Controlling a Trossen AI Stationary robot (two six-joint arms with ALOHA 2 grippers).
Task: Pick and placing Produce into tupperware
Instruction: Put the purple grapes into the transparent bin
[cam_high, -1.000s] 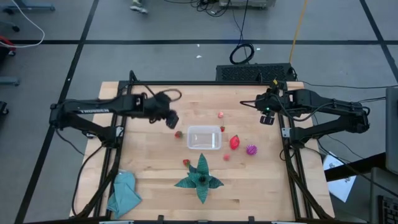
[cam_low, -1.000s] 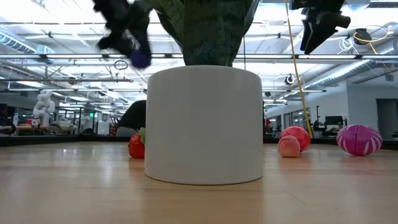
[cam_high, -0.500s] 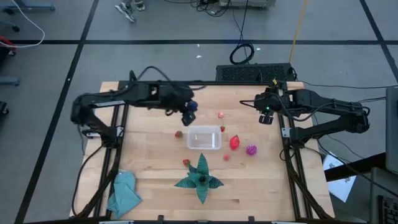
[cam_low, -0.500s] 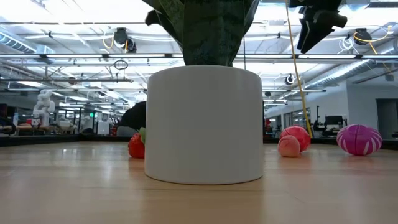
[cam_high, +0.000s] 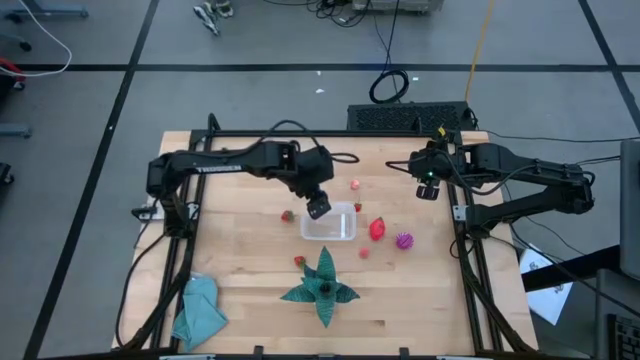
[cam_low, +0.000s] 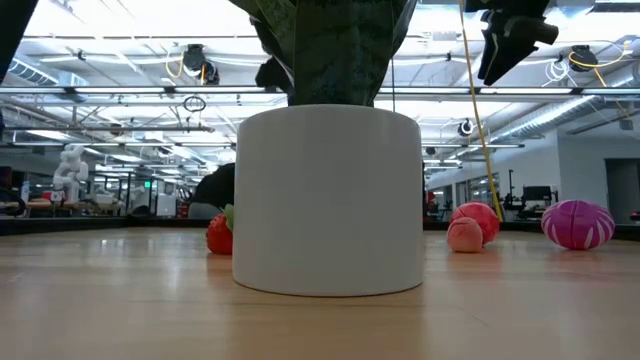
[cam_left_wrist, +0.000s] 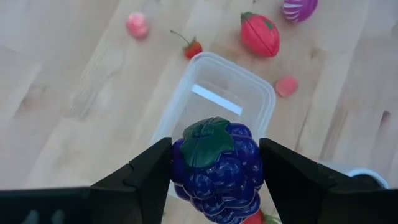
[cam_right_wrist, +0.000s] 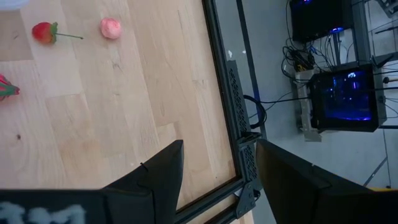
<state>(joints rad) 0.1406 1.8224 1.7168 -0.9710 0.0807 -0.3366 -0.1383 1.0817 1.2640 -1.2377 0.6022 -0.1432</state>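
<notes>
nearest, at the table's front edge: teal cloth (cam_high: 199, 309) and dark-green star-shaped leaf (cam_high: 322, 285), with a small red strawberry (cam_high: 299, 261) just beyond the leaf; in the low view, a white pot (cam_low: 328, 200) filling the foreground

mid-table: clear tupperware (cam_high: 329, 222), nothing visible inside; hovering over its left far corner, left gripper (cam_high: 318, 207), clamped on a purple grape bunch (cam_left_wrist: 216, 167) with a green cap, held above the container's near rim in the left wrist view; swung in from the left side of the table a second ago, past a halfway point above the container's far side, to this spot now

beside the container: red fruit (cam_high: 377, 229) just right of it, spiky magenta ball (cam_high: 404, 241) farther right, small pink piece (cam_high: 364, 252) near the front right corner, another strawberry (cam_high: 288, 215) off the left side, a pink piece (cam_high: 356, 184) beyond the far rim; none of these shifted since the earlier frames

farthest, at the table's right far corner: right gripper (cam_high: 430, 190), parked and unmoved, fingers apart and holding nothing, above bare wood near the table frame (cam_right_wrist: 233, 99)
</notes>
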